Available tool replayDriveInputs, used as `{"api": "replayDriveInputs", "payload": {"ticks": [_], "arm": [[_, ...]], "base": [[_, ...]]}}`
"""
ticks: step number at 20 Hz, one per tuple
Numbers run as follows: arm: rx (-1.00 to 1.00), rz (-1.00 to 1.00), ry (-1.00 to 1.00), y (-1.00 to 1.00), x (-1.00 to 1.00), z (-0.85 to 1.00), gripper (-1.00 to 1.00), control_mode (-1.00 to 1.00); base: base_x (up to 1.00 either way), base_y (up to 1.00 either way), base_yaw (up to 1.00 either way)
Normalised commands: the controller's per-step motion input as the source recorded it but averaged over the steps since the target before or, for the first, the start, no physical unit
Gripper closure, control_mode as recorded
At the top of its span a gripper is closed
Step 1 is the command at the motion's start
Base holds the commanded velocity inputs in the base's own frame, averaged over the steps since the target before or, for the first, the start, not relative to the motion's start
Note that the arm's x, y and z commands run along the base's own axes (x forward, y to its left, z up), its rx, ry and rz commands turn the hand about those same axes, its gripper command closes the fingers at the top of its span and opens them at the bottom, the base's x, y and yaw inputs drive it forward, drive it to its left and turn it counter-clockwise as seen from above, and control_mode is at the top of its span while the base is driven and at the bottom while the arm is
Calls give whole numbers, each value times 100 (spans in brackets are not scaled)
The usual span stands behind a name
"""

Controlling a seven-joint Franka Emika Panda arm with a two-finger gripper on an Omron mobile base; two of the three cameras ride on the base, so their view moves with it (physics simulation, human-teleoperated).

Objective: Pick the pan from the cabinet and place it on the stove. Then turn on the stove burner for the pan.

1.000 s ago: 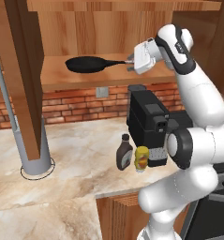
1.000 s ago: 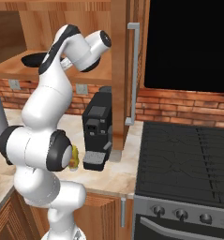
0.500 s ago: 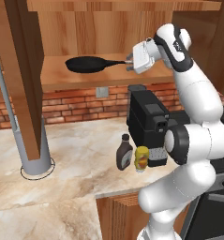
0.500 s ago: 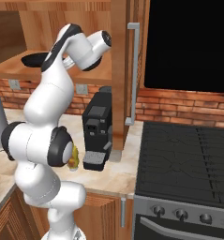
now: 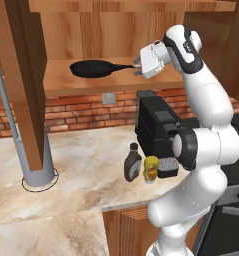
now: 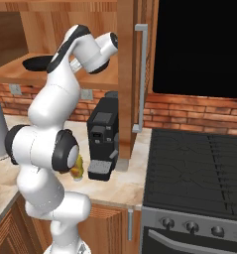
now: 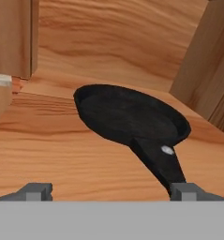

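The black pan lies on the light shelf of the open cabinet, handle pointing right. My gripper hovers at the handle's end, open and holding nothing. In the hand view the pan lies just ahead. Its handle runs down toward my gripper and ends between the fingertips, close beside the right one. From the right base view the pan peeks out behind my arm. The stove with its knobs stands low at the right.
A black coffee machine stands on the marble counter below the shelf, with a brown bottle and a yellow jar in front. A grey cylinder stands at the left. The open door hangs beside the shelf.
My hand has crept slightly closer to the pan's handle, jaws staying wide. The pan has not moved.
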Motion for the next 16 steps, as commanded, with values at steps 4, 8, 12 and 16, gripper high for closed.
{"api": "replayDriveInputs", "payload": {"ticks": [4,8,12,16], "arm": [[0,3,0,0,25,0,-100,-100],[0,3,0,0,29,-1,-100,-100],[0,2,0,0,24,-3,-100,-100],[0,2,0,0,17,-9,-100,-100]], "base": [[0,0,0],[0,0,0],[0,0,0],[0,0,0]]}}
